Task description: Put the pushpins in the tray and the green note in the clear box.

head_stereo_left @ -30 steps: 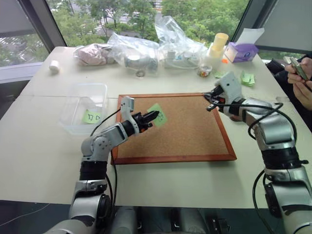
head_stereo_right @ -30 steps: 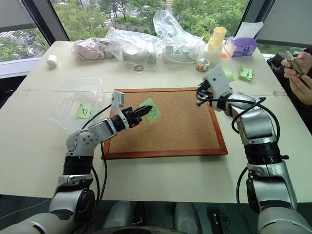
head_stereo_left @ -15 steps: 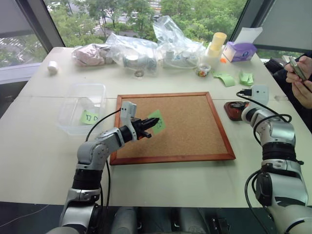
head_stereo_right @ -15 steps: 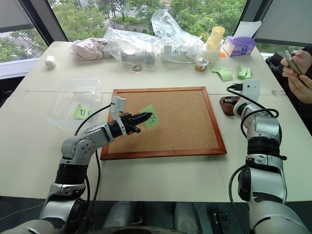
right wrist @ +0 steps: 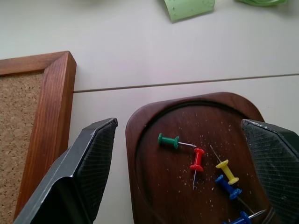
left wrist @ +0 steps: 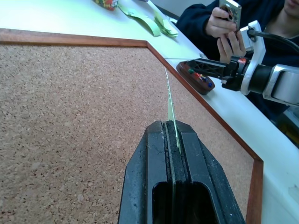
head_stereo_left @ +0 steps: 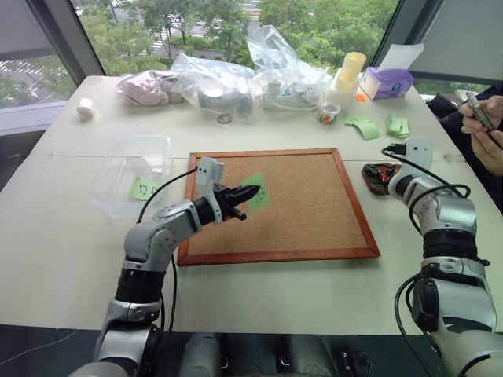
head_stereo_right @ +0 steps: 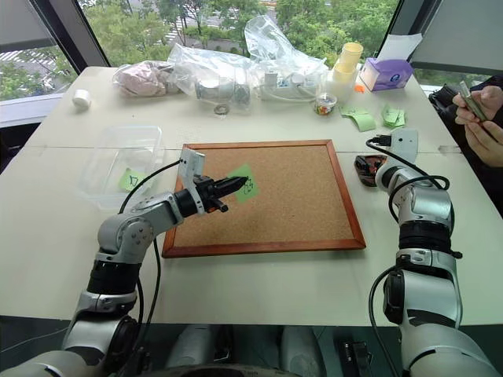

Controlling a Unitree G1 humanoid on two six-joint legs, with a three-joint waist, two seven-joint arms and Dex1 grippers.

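left pincer (left wrist: 172,135) clamped shut, right pincer (right wrist: 187,154) spread wide

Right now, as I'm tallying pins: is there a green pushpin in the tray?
Yes: the right wrist view shows a green pushpin lying in the tray beside red, yellow and blue ones.

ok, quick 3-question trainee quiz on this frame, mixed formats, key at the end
1. True or false: the left gripper is shut on the green note.
2. Multiple choice: the right gripper hangs over the tray with its jaws A) shut on a pin, B) wide open, C) shut and empty.
3. Short answer: what colours are the pushpins in the tray, as seen in the right wrist view?

Key
1. True. The note stands edge-on between its closed fingers, above the corkboard.
2. B
3. Green, red, yellow and blue.
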